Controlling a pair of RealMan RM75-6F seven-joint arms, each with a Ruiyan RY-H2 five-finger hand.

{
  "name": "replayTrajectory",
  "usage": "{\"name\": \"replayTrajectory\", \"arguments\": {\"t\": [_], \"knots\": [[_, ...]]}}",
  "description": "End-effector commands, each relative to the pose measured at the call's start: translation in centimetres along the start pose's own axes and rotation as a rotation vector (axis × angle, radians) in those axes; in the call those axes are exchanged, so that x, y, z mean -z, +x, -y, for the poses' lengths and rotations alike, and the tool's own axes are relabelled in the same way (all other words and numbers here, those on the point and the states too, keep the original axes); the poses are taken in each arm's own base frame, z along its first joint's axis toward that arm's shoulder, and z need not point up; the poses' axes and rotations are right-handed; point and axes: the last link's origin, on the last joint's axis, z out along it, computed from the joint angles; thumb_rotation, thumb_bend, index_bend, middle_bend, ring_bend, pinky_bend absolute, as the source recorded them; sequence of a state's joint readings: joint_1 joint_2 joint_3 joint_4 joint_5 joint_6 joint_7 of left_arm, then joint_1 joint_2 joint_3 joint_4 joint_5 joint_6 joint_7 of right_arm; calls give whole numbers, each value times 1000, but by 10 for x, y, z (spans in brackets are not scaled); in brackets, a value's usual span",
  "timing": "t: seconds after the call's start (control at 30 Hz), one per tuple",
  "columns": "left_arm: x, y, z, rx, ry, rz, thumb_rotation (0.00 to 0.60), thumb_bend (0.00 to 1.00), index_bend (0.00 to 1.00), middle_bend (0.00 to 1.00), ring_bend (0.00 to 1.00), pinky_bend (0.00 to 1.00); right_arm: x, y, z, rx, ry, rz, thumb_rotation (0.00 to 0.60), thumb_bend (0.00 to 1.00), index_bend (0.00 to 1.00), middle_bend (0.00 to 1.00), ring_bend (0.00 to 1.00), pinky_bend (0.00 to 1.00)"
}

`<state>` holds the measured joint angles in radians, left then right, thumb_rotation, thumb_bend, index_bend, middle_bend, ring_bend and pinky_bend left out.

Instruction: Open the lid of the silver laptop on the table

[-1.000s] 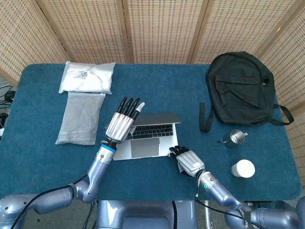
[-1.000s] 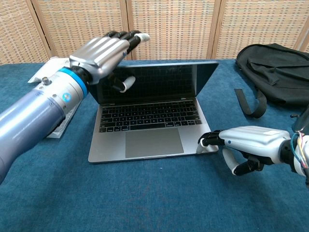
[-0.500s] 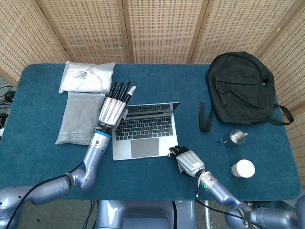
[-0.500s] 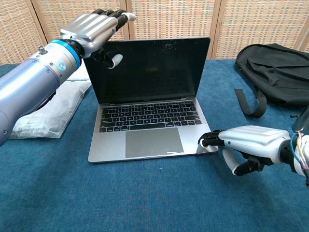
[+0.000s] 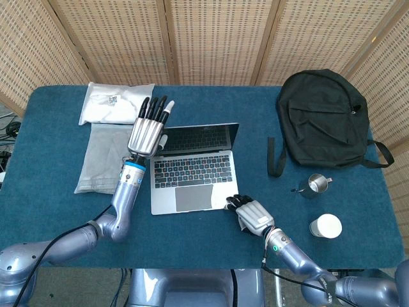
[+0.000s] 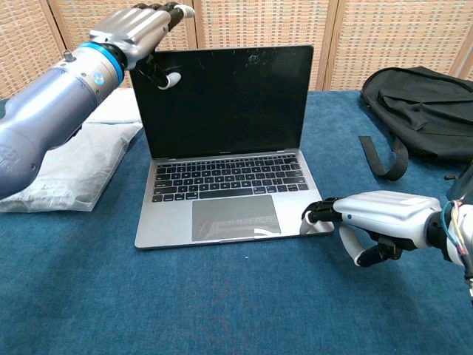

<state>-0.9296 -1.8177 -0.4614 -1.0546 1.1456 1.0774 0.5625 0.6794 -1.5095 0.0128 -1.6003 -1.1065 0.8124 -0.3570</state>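
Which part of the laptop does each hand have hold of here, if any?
The left hand grips nothing; it pushes the laptop lid back near its top left corner. The right hand grips nothing; its fingers press on the base's front right corner.

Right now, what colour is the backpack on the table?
Black; the backpack shows best in the head view.

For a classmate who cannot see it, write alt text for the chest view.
A silver laptop stands open on a blue table, screen dark and upright. The robot's left hand pushes the lid back near its top left corner; its right hand presses the base's front right corner. A black backpack lies right.
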Motion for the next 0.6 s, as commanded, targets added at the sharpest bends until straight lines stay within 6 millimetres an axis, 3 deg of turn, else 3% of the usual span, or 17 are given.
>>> {"name": "replayTrajectory", "arguments": {"t": [0.03, 0.37, 0.6], "knots": [[-7, 3, 6, 5, 23, 0, 600, 370, 0, 0, 0, 0, -1, -1, -1, 0, -1, 2, 600, 981, 187, 121, 50, 124], [-24, 2, 17, 37, 72, 32, 600, 369, 0, 0, 0, 0, -2, 0, -3, 8, -3, -2, 600, 981, 187, 121, 50, 124], [-31, 0, 14, -2, 77, 32, 600, 369, 0, 0, 0, 0, 0, 2, -8, 9, -14, -8, 600, 981, 187, 121, 50, 124]]}}
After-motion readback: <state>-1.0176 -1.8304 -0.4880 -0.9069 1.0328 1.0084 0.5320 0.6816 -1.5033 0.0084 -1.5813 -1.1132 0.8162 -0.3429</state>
